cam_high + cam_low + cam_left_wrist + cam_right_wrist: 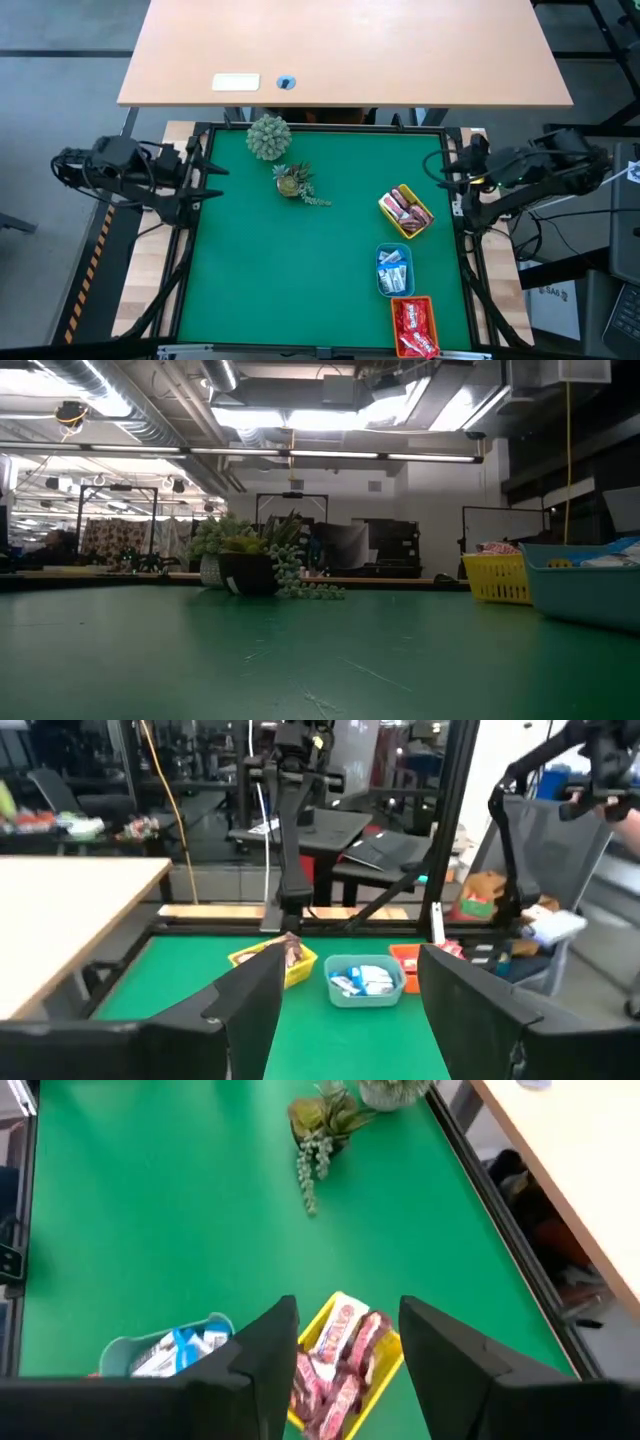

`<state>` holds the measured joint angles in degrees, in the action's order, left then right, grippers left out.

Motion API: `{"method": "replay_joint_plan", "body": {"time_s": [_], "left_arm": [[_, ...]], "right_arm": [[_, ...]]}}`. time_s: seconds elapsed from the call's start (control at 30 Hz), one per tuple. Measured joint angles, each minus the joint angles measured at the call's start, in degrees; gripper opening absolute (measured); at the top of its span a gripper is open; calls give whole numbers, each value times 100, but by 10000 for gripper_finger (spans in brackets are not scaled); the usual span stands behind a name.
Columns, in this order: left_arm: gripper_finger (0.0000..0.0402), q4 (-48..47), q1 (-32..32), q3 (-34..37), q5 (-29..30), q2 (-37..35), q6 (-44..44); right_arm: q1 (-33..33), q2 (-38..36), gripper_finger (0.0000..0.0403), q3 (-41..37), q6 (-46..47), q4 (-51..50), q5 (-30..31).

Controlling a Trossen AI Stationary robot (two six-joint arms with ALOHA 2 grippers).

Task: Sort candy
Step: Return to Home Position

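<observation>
Left hand (350, 960), right hand (347, 1308) agape, empty; orange tray (404, 954) half behind right finger.

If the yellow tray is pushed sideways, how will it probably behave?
The yellow tray looks like latticed plastic, so probably light. Low and wide, it should slide rather than tip. Its heaped mini bars might shift.

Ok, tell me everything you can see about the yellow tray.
The yellow tray is a small rectangular basket, plastic by the look of it, with slotted walls. It sits flat on the green mat near the mat's right edge, turned at an angle. It holds wrapped mini bars, mostly dark maroon. The blue tray stands next to it.
</observation>
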<state>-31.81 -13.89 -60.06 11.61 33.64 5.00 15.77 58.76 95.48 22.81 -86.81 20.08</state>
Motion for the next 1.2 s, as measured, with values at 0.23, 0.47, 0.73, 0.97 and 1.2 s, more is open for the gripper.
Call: {"method": "replay_joint_plan", "body": {"time_s": [0.23, 0.47, 0.73, 0.97, 1.2], "left_arm": [[223, 335, 0, 747, 148, -379, -410], [223, 1365, 0, 2294, 630, -963, -536], [223, 2294, 0, 3683, 589, -1876, -618], [223, 2763, 0, 4449, 607, -2579, -667], [223, 3245, 84, 5047, 1039, -2903, -724]], "right_arm": [[0, -945, 111, -1976, -910, 1851, -110], [-4, -1990, 9, -4024, -1463, 3802, -321], [-4, -3302, 12, -6036, -1475, 5809, -697], [-5, -4073, 8, -7573, -1570, 7522, -758], [-7, -4331, 4, -8625, -1584, 8572, -807]]}}
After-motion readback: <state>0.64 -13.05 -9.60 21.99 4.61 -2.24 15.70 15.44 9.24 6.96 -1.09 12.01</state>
